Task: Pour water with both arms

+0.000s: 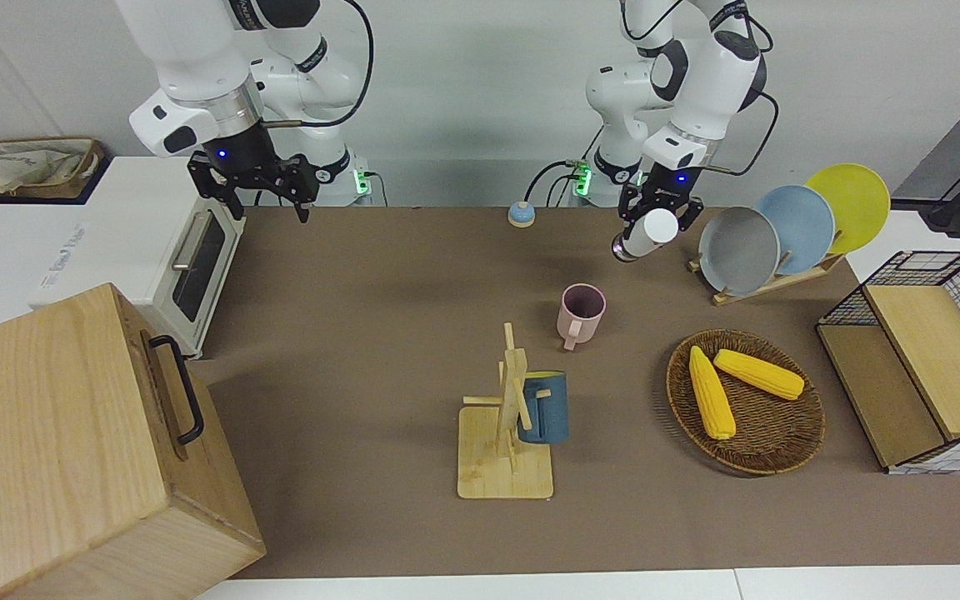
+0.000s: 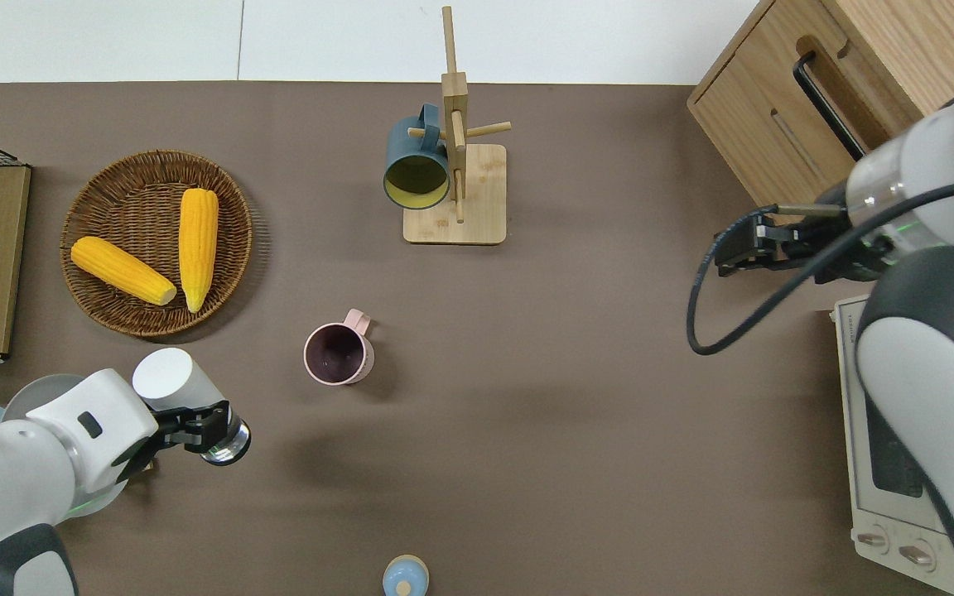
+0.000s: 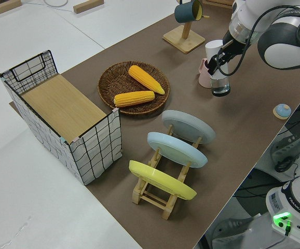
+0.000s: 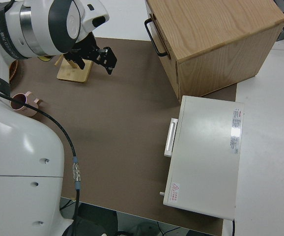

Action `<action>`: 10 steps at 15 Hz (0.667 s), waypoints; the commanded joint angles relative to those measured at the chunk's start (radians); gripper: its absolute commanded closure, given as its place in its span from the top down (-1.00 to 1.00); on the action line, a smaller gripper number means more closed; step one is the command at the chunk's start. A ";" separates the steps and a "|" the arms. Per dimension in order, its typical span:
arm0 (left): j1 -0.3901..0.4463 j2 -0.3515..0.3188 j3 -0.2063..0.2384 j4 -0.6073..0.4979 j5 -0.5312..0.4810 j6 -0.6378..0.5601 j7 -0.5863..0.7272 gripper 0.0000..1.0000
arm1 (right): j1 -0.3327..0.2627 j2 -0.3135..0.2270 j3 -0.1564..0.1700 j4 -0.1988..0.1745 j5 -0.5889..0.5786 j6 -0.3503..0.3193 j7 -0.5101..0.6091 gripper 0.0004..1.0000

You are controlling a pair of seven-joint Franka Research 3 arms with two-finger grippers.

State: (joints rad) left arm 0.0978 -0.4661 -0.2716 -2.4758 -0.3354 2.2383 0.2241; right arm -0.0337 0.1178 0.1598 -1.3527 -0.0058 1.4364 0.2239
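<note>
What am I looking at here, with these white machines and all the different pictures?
Two white robot arms work at a brown table, filmed from the front, from overhead, and from each end. The left gripper holds a white-capped bottle tilted in the air. The right gripper is open and empty near the toaster oven. On the table stand a pink mug, a mug rack with a blue mug, a basket of two corn cobs and a plate rack.

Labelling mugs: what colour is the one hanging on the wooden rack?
Dark teal mug with a yellow inside, clearest in the overhead view.
</note>
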 commanded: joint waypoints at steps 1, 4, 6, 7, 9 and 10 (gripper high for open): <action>-0.009 -0.008 -0.075 -0.012 -0.020 0.040 -0.048 -0.75 | -0.038 -0.026 0.018 -0.039 0.003 -0.004 -0.025 0.98; 0.005 0.017 -0.141 -0.012 -0.020 0.057 -0.084 -0.75 | -0.051 -0.024 0.015 -0.036 0.007 0.007 -0.023 0.98; 0.008 0.036 -0.153 -0.009 -0.014 0.057 -0.083 -0.75 | -0.055 -0.024 0.017 -0.034 0.007 0.007 -0.023 0.98; 0.008 0.056 -0.155 -0.002 -0.008 0.052 -0.085 -0.75 | -0.054 -0.024 0.018 -0.034 0.007 0.007 -0.024 0.98; 0.006 0.089 -0.156 0.012 -0.002 0.043 -0.104 -0.75 | -0.054 -0.024 0.020 -0.034 0.007 0.007 -0.024 0.98; 0.008 0.099 -0.156 0.015 0.003 0.041 -0.108 -0.75 | -0.054 -0.024 0.020 -0.034 0.007 0.007 -0.024 0.98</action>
State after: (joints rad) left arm 0.0980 -0.4041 -0.4254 -2.4904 -0.3418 2.2737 0.1417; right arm -0.0637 0.1119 0.1607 -1.3631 -0.0055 1.4330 0.2196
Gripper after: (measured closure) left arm 0.366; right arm 0.009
